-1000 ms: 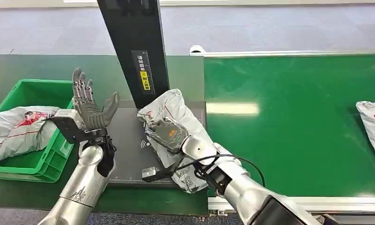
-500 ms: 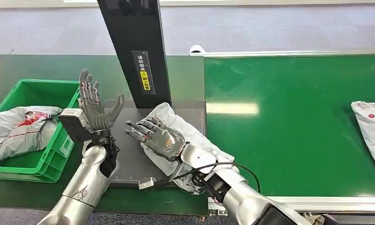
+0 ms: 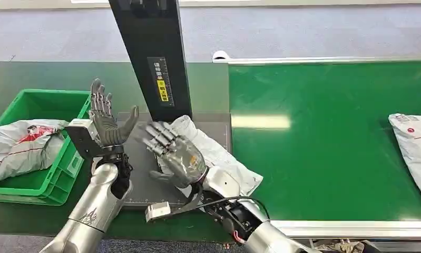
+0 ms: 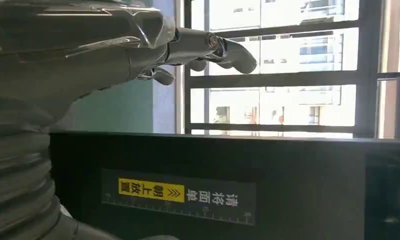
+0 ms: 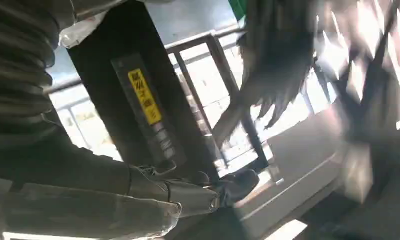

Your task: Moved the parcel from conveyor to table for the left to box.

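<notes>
Head view: the parcel [image 3: 218, 153], a crumpled grey plastic mailer bag with red print, lies flat on the dark scale plate [image 3: 139, 179] at the foot of the black post [image 3: 155, 58], beside the smooth green belt [image 3: 329, 137]. The right hand [image 3: 171, 150] hovers above it, fingers spread, empty. The left hand [image 3: 105, 124] stands upright, fingers apart, empty, near the green plastic crate [image 3: 55, 179].

Grey floor, dark green table, barred windows.
You've got grey carpet [image 3: 303, 26] behind the table [image 3: 34, 74]; a black post [image 3: 153, 52] with a yellow label [image 3: 163, 88] stands on it, and daylight floods through the window [image 4: 283, 65].
</notes>
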Controlling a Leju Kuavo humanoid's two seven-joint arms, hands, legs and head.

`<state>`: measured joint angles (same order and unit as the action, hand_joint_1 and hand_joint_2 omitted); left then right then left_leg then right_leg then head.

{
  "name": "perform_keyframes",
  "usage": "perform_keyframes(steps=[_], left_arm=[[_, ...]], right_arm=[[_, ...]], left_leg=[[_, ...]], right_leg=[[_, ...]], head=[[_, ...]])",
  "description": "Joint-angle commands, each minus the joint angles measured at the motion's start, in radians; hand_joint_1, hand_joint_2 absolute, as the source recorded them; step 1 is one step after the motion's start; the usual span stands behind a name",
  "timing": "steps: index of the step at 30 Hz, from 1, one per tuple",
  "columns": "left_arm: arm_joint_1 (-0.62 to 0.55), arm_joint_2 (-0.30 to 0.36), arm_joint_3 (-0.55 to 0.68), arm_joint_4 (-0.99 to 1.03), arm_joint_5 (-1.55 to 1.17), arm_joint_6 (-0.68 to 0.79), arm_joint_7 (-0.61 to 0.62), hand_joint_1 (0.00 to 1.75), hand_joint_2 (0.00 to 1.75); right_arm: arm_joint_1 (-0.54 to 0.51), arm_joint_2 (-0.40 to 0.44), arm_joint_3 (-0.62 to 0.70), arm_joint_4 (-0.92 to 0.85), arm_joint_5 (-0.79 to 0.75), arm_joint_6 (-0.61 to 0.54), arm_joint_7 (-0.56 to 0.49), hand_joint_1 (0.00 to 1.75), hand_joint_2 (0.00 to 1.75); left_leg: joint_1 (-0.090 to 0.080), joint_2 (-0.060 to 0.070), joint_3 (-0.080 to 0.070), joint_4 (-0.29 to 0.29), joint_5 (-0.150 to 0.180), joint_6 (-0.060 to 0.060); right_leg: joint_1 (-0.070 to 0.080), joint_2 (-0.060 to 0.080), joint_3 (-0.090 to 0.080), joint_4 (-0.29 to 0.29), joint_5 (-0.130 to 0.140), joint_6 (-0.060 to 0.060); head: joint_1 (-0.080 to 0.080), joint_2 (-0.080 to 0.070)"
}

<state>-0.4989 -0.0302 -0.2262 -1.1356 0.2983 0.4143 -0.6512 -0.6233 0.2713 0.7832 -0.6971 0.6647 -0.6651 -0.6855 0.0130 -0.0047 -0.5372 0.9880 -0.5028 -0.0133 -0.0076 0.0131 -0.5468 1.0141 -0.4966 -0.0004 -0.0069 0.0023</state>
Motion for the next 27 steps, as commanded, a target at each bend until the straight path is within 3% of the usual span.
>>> perform_keyframes(steps=[1,4,8,10,12,14,16,17,22,23,27], left_arm=[[0.077,0.063,0.049,-0.052,0.023,-0.013,0.009,0.00,1.75],[0.083,0.070,0.055,-0.055,0.024,-0.012,0.008,0.00,1.75],[0.119,0.089,0.060,-0.096,0.019,-0.022,0.019,0.00,1.75],[0.127,0.125,0.002,-0.090,-0.037,-0.084,0.054,0.00,1.75],[0.155,0.147,-0.038,-0.089,-0.072,-0.200,0.096,0.00,1.75],[0.173,0.161,-0.096,-0.069,-0.176,-0.262,0.103,0.00,1.75],[0.159,0.141,-0.124,-0.028,-0.206,-0.296,0.121,0.00,1.75],[0.147,0.137,-0.160,-0.011,-0.261,-0.292,0.134,0.00,1.75],[0.110,0.071,-0.249,0.049,-0.401,-0.253,0.179,0.00,1.75],[0.067,0.073,-0.344,0.097,-0.676,-0.093,0.198,0.00,1.75],[0.019,-0.015,-0.383,0.158,-0.779,-0.149,0.322,0.00,1.75]], right_arm=[[0.066,-0.161,-0.198,-0.326,-0.404,0.151,-0.012,0.00,1.75],[0.077,-0.173,-0.235,-0.346,-0.436,0.161,-0.012,0.00,1.75],[0.100,-0.175,-0.382,-0.402,-0.630,0.233,0.031,0.00,1.75],[0.108,-0.191,-0.434,-0.406,-0.716,0.306,0.090,0.00,1.75],[0.117,-0.196,-0.510,-0.354,-0.821,0.395,0.150,0.00,1.75],[0.064,-0.223,-0.532,-0.180,-0.849,0.475,0.244,0.00,1.75],[0.008,-0.245,-0.520,-0.045,-0.830,0.558,0.244,0.00,1.75],[-0.027,-0.266,-0.454,0.015,-0.724,0.512,0.275,0.00,1.75],[-0.055,-0.255,-0.460,0.076,-0.659,0.537,0.341,0.00,1.75],[-0.049,-0.252,-0.457,0.082,-0.625,0.532,0.365,0.00,1.75],[-0.045,-0.237,-0.450,0.102,-0.555,0.565,0.422,0.00,1.75]], left_leg=[[0.000,-0.002,-0.001,0.000,0.002,0.001],[0.000,-0.003,-0.002,-0.001,0.002,0.001],[0.000,-0.002,-0.001,0.000,0.001,0.000],[0.000,-0.002,-0.002,0.000,0.001,0.001],[-0.001,-0.004,-0.001,-0.001,0.002,0.001],[-0.001,-0.003,0.001,-0.002,0.002,0.001],[0.000,-0.002,0.001,-0.002,0.003,0.001],[-0.001,-0.003,0.000,-0.001,0.002,0.001],[-0.001,-0.003,-0.002,-0.001,0.003,0.002],[-0.002,-0.005,-0.001,-0.001,0.002,0.001],[-0.001,-0.008,-0.002,0.001,0.002,0.001]], right_leg=[[0.000,-0.002,0.000,-0.001,0.001,0.000],[0.000,-0.004,0.000,-0.002,0.001,0.001],[0.000,-0.002,0.000,0.000,0.001,0.000],[0.000,-0.003,-0.001,-0.001,0.001,0.000],[-0.001,-0.004,0.000,-0.001,0.001,0.000],[-0.001,-0.003,0.002,-0.003,0.001,0.001],[0.000,-0.003,0.002,-0.003,0.002,0.001],[-0.001,-0.004,0.002,-0.002,0.002,0.001],[-0.001,-0.004,0.000,-0.002,0.003,0.001],[-0.002,-0.005,0.001,-0.001,0.001,0.001],[-0.001,-0.008,0.000,-0.002,0.001,0.001]], head=[[0.000,0.000],[0.000,0.000],[0.000,0.000],[0.000,0.000],[0.000,0.000],[0.000,0.000],[0.000,0.000],[0.000,0.000],[0.000,0.000],[0.000,0.000],[0.000,0.000]])
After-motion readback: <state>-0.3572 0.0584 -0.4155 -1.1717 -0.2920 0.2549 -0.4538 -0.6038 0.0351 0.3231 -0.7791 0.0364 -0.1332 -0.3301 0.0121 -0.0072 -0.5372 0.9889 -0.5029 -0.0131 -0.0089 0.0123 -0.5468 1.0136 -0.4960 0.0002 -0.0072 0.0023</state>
